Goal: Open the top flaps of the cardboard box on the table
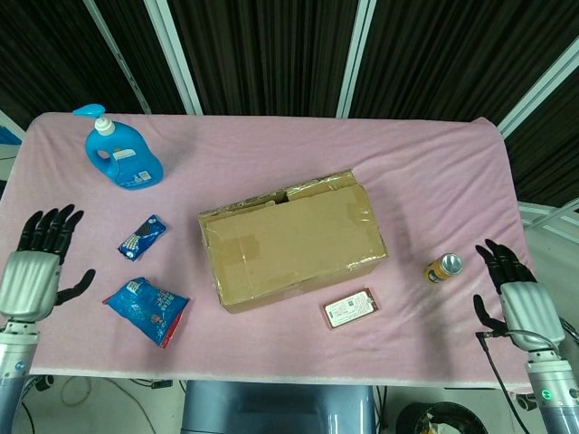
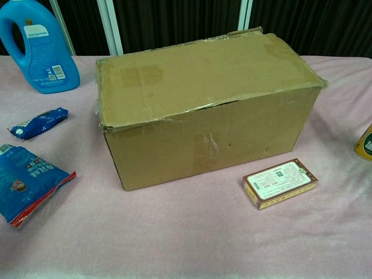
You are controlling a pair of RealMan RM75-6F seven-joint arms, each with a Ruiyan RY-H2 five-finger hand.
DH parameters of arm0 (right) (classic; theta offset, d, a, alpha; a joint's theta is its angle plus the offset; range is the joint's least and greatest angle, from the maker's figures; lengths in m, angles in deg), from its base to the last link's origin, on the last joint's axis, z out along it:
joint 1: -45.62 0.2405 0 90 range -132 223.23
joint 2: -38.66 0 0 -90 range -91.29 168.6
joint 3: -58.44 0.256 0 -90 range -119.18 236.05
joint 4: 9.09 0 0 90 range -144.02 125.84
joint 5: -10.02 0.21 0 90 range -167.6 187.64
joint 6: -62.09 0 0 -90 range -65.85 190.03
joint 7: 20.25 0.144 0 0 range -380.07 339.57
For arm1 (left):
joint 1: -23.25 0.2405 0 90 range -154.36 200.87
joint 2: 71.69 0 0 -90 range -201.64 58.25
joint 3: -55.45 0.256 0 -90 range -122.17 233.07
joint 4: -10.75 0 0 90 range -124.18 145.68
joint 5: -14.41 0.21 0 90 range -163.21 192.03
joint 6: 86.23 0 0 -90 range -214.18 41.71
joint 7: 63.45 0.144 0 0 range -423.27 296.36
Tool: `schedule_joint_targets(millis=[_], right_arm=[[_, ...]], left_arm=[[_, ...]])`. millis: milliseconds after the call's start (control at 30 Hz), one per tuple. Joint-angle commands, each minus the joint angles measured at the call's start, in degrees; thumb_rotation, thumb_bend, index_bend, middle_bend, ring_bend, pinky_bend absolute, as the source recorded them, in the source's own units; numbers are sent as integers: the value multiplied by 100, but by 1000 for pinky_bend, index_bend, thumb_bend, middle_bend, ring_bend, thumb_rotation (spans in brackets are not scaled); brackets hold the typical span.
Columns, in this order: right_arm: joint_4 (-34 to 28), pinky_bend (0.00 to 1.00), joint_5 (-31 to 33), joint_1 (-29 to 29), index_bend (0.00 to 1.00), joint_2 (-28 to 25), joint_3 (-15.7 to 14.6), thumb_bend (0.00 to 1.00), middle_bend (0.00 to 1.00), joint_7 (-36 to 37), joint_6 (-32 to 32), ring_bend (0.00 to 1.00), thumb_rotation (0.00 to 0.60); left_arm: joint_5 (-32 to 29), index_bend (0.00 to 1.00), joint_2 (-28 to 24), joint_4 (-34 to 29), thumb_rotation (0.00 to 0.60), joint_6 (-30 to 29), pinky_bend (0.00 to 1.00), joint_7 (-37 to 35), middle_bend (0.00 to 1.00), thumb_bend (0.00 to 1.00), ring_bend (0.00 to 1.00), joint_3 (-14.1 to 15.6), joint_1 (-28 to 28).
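One closed cardboard box (image 1: 291,240), one blue bottle (image 1: 121,156), two snack packets (image 1: 145,308), one can (image 1: 443,268); left hand (image 1: 33,276), right hand (image 1: 520,303), fingers spread, empty.

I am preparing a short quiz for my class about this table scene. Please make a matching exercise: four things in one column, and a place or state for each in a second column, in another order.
1. cardboard box
2. blue bottle
3. can
4. left hand

a. open, at the table's left edge
b. far left corner of the table
c. middle of the table, flaps down
d. right of the box

Pairs: 1-c, 2-b, 3-d, 4-a
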Motion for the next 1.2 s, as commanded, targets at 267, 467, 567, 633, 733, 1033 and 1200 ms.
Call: schedule_joint_targets(millis=[267, 467, 567, 633, 733, 1033, 1200], right_arm=[[-743, 214, 922, 1723, 63, -204, 1061, 788, 105, -524, 1754, 55, 600], [-524, 235, 1785, 2782, 116, 150, 1497, 975, 125, -849, 2703, 72, 600], [-311, 247, 2238, 3282, 143, 347, 1668, 1000, 132, -903, 3115, 85, 600], [-156, 248, 2540, 3590, 170, 503, 1753, 1000, 148, -923, 3324, 105, 600], [72, 247, 2931, 3972, 202, 732, 1781, 1000, 161, -988, 3558, 123, 600], [709, 247, 3707, 4860, 225, 1455, 1578, 1000, 187, -1290, 3902, 148, 600], [1080, 247, 3985, 5232, 240, 1814, 1517, 1000, 213, -1345, 3976, 173, 600]], left_arm=[[148, 0, 398, 1194, 600, -440, 0, -1068, 17, 241, 0, 202, 458], [225, 0, 423, 1381, 600, -431, 0, -1221, 15, 243, 0, 160, 451], [249, 0, 434, 1420, 600, -425, 0, -1293, 14, 242, 0, 146, 456], [268, 0, 436, 1431, 600, -415, 0, -1338, 14, 243, 0, 147, 461], [280, 0, 441, 1449, 600, -372, 0, -1382, 13, 244, 0, 150, 459], [229, 0, 438, 1456, 600, -150, 0, -1444, 10, 245, 0, 161, 432], [172, 0, 440, 1479, 600, -126, 0, -1510, 10, 260, 0, 105, 432]])
